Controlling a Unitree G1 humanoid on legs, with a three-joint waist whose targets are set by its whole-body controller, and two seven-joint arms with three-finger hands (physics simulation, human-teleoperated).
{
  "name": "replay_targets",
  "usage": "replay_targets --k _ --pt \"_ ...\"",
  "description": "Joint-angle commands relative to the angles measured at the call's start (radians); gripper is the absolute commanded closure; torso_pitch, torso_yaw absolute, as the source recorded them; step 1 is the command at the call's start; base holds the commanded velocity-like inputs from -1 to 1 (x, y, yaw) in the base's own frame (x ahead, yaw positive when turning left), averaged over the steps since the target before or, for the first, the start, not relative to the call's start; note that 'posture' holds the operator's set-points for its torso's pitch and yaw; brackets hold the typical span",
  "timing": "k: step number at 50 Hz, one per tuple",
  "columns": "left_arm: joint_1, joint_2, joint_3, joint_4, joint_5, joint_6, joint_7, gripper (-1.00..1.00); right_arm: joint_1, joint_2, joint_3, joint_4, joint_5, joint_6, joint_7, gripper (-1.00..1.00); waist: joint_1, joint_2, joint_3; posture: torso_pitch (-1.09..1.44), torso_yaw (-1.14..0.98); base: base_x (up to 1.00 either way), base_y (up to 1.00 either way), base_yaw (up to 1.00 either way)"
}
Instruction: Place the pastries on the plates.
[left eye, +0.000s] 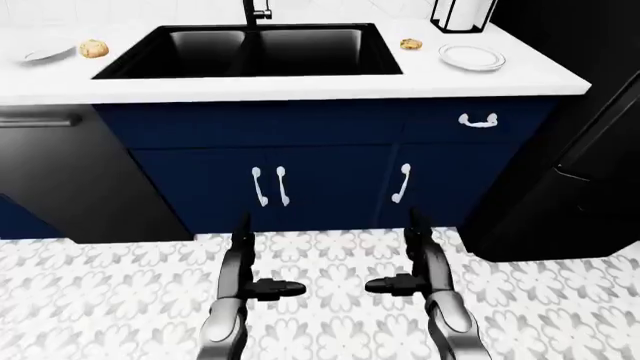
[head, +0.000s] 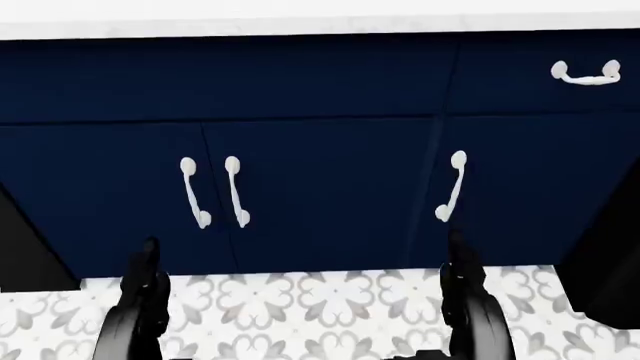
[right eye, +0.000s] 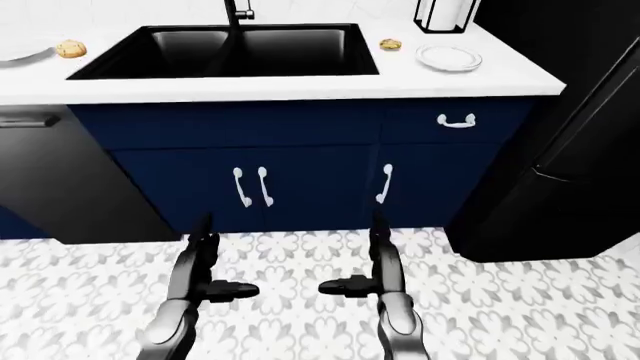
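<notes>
Both pastries, the left pastry (left eye: 94, 49) and right pastry (left eye: 410, 45), lie on the white counter (left eye: 300, 86) beside their plates, well above the empty, spread left hand (left eye: 262, 285) and right hand (left eye: 400, 283) (the head view shows only cabinet doors (head: 320, 195))

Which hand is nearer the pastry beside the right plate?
Right. The right hand hangs low over the floor, almost straight below the pastry in the left-eye view; the left hand hangs equally low but farther left, below the sink.
</notes>
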Motion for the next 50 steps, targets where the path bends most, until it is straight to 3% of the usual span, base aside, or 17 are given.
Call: replay_targets --k 1,3,5,7,12,13,16,20,21,23,31,34,37,39,42,48,50 --pt "-0.061 0.025 0.013 -0.151 0.007 0.014 -0.003 -1.0 -0.057 -0.011 0.003 -0.258 -0.011 0.107 -0.02 -1.0 -0.002 -0.008 -0.001 0.0 0.0 0.0 0.0 0.0" --pt "-0.098 0.028 0.026 -0.181 0.024 0.085 0.014 -1.0 -0.086 -0.011 -0.001 -0.347 -0.007 0.191 -0.023 -1.0 0.01 -0.003 -0.067 0.0 0.0 0.0 0.0 0.0" --pt "-0.132 0.044 0.027 -0.254 0.046 0.173 0.013 -1.0 -0.122 -0.014 0.004 -0.419 -0.01 0.251 -0.015 -1.0 0.007 -0.007 -0.025 0.0 0.0 0.0 0.0 0.0" --pt "-0.245 0.076 0.037 -0.345 0.059 0.319 -0.007 -1.0 -0.23 -0.035 -0.017 -0.554 -0.01 0.423 -0.022 -1.0 0.007 -0.005 -0.071 0.0 0.0 0.0 0.0 0.0" --pt "-0.482 0.123 0.07 -0.415 0.079 0.512 -0.017 -1.0 -0.535 -0.12 -0.065 -0.66 0.006 0.712 -0.014 -1.0 0.012 -0.005 -0.084 0.0 0.0 0.0 0.0 0.0" --pt "-0.518 0.135 0.072 -0.417 0.082 0.55 -0.021 -1.0 -0.574 -0.128 -0.072 -0.657 0.015 0.735 -0.011 -1.0 0.01 -0.001 -0.106 0.0 0.0 0.07 0.0 0.0" --pt "-0.632 0.188 0.094 -0.414 0.07 0.623 -0.039 -1.0 -0.694 -0.148 -0.088 -0.623 0.031 0.778 -0.036 -1.0 0.009 0.008 -0.063 0.0 0.0 0.26 -0.04 0.0" --pt "-0.724 0.223 0.111 -0.377 0.055 0.656 -0.041 -1.0 -0.8 -0.162 -0.082 -0.514 0.043 0.729 -0.066 -1.0 0.008 -0.018 -0.062 0.0 0.0 0.33 -0.08 0.0" --pt "-0.725 0.231 0.093 -0.377 0.067 0.655 -0.05 -1.0 -0.821 -0.163 -0.084 -0.494 0.048 0.711 -0.076 -1.0 0.01 -0.026 -0.05 0.0 0.0 0.45 -0.19 0.0" --pt "-0.739 0.217 0.102 -0.383 0.062 0.653 -0.032 -1.0 -0.841 -0.171 -0.08 -0.479 0.055 0.705 -0.086 -1.0 0.013 -0.048 -0.046 0.0 0.0 0.46 -0.19 0.0" --pt "-0.761 0.243 0.109 -0.458 0.069 0.7 -0.036 -1.0 -0.829 -0.221 -0.118 -0.591 0.105 0.78 -0.101 -1.0 0.019 -0.029 -0.043 0.0 0.0 0.46 -0.19 0.0" --pt "-0.768 0.248 0.134 -0.475 0.061 0.699 -0.012 -1.0 -0.803 -0.21 -0.122 -0.586 0.118 0.75 -0.119 -1.0 0.003 -0.004 -0.038 0.0 0.0 0.49 -0.26 0.0" --pt "-0.782 0.254 0.129 -0.442 0.049 0.674 0.005 -1.0 -0.775 -0.205 -0.119 -0.596 0.128 0.74 -0.136 -1.0 -0.015 0.068 -0.048 0.0 0.0 0.51 -0.36 0.0" --pt "-0.792 0.262 0.119 -0.422 0.048 0.669 0.001 -1.0 -0.762 -0.21 -0.121 -0.597 0.135 0.732 -0.138 -1.0 -0.008 0.066 -0.026 0.0 0.0 0.5 -0.36 0.0" --pt "-0.857 0.274 0.115 -0.365 0.051 0.664 0.003 -1.0 -0.756 -0.213 -0.122 -0.596 0.142 0.726 -0.146 -1.0 0.006 0.064 -0.051 0.0 0.0 0.49 -0.36 0.0" --pt "-0.872 0.282 0.114 -0.356 0.062 0.656 0.008 -1.0 -0.749 -0.219 -0.132 -0.605 0.162 0.732 -0.166 -1.0 0.029 0.029 -0.046 0.0 0.0 0.49 -0.4 0.0" --pt "-0.865 0.279 0.118 -0.366 0.061 0.66 0.011 -1.0 -0.752 -0.223 -0.132 -0.601 0.164 0.73 -0.171 -1.0 0.02 0.02 -0.06 0.0 0.0 0.38 -0.58 0.0"
